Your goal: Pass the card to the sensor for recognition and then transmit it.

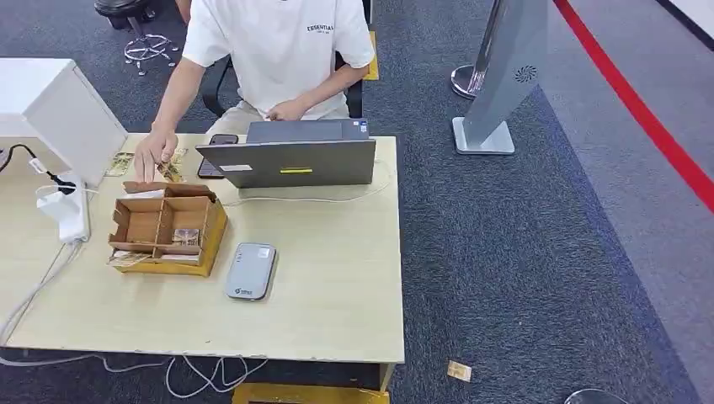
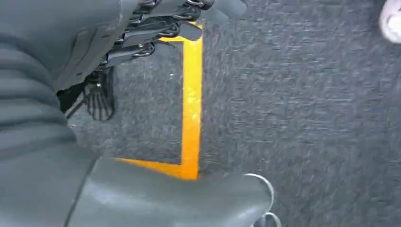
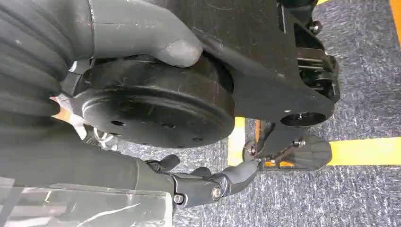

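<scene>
Overhead, the wooden table carries everything, and the cardboard divider box serves as the landmark. Left of the box, a white power strip lies with its cables trailing off the table's near edge, and behind that stands a white slanted panel. Inside the box, a card sits in a near compartment, and more cards lie just behind the box, where a person's hand rests on them. Just right of the box and nearer the table's front edge lies the grey card sensor, flat and apart from the box. Behind and right of the box stands an open grey laptop, with the seated person in a white shirt behind it. Far right of the box, a grey floor stand rises from the carpet. The left hand hangs over the grey carpet and a yellow floor line, its fingers apart and holding nothing. The right hand also hangs low with fingers loosely extended, gripping nothing.
</scene>
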`<control>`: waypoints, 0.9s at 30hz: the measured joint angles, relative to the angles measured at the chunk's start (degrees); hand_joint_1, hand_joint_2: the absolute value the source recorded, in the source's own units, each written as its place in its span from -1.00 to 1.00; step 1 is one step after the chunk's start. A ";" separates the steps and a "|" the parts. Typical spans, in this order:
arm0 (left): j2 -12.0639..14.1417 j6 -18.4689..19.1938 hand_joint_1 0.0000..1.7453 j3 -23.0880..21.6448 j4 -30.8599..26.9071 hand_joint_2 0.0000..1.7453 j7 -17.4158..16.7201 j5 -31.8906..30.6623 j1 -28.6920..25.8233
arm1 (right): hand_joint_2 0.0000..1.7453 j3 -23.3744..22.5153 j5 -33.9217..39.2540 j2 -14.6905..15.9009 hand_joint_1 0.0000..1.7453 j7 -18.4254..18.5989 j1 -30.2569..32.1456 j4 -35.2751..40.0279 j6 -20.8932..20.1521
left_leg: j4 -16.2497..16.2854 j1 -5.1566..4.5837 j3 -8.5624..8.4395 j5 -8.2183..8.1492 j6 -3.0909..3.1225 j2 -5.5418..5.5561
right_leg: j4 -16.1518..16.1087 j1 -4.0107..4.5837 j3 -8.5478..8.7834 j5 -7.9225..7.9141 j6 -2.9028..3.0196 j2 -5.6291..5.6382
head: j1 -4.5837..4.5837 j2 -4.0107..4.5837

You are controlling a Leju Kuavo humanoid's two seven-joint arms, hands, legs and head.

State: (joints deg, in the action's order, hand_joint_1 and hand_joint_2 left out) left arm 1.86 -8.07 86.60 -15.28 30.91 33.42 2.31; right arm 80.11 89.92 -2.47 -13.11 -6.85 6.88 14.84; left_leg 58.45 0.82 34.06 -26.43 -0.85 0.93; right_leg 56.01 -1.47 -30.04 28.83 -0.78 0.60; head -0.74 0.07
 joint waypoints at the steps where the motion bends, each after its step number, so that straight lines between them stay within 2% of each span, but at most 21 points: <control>1: -0.09 0.02 -1.00 -0.02 0.11 1.00 -0.15 -0.07 0.00 | 1.00 -0.18 0.00 0.00 -1.00 -0.11 0.01 0.00 0.00 | 0.00 0.01 -0.01 0.00 0.00 0.00 | 0.01 0.01 0.00 0.00 0.00 0.01 | 0.02 0.00; 7: -0.73 1.20 -1.00 -2.28 0.48 1.00 0.00 -2.93 -0.18 | 1.00 -2.85 -0.86 -0.04 -1.00 -2.56 0.39 -0.07 0.00 | 0.00 0.06 0.00 0.00 0.00 0.00 | 0.01 0.05 0.01 0.02 0.00 0.00 | -0.02 0.00; 17: -0.84 2.27 -1.00 -13.77 0.48 1.00 -4.11 -7.26 -1.46 | 1.00 -13.98 -12.93 -0.07 -1.00 -1.07 1.96 1.15 0.00 | 0.00 0.05 0.00 0.00 0.00 -0.01 | 0.01 0.05 0.03 0.02 -0.01 0.01 | -0.02 0.00; 18: -0.84 2.47 -1.00 -15.07 0.48 1.00 -4.64 -7.74 -1.67 | -1.00 -15.18 -14.34 -0.07 -1.00 -0.81 2.11 1.38 0.00 | 0.00 0.05 0.00 0.00 0.00 -0.01 | 0.01 0.05 0.02 0.02 -0.01 0.01 | -0.02 0.00; 20: -0.84 2.80 -1.00 -17.71 0.48 1.00 -5.66 -8.79 -2.00 | -1.00 -17.73 -17.45 -0.07 -1.00 -0.28 2.42 1.79 0.00 | 0.00 0.05 -0.01 0.00 0.00 -0.01 | 0.01 0.05 0.02 0.02 -0.01 0.01 | -0.02 0.00; 21: -0.84 2.86 -1.00 -18.82 0.48 -1.00 -6.06 -9.23 -2.12 | -1.00 -18.78 -18.74 -0.07 -1.00 -0.04 2.65 1.95 0.00 | 0.00 0.05 -0.01 0.00 0.00 0.00 | 0.01 0.05 0.02 0.03 -0.01 0.01 | -0.02 -0.02; 27: -0.84 3.37 -1.00 -26.47 0.42 -1.00 -8.92 -12.00 -3.11 | -1.00 -25.64 -27.02 -0.04 -1.00 1.53 4.18 3.39 0.00 | 0.00 0.05 -0.01 0.00 -0.01 -0.01 | 0.01 0.05 0.02 0.03 0.00 0.01 | -0.02 0.00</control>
State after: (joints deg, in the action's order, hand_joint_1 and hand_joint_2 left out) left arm 1.03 -4.70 60.12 -14.86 21.99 21.42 -0.80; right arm 54.46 62.90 -2.51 -11.58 -2.66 10.27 14.84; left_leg 58.45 0.87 34.05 -26.43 -0.86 0.92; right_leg 56.02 -1.42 -30.02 28.87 -0.79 0.61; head -0.76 0.07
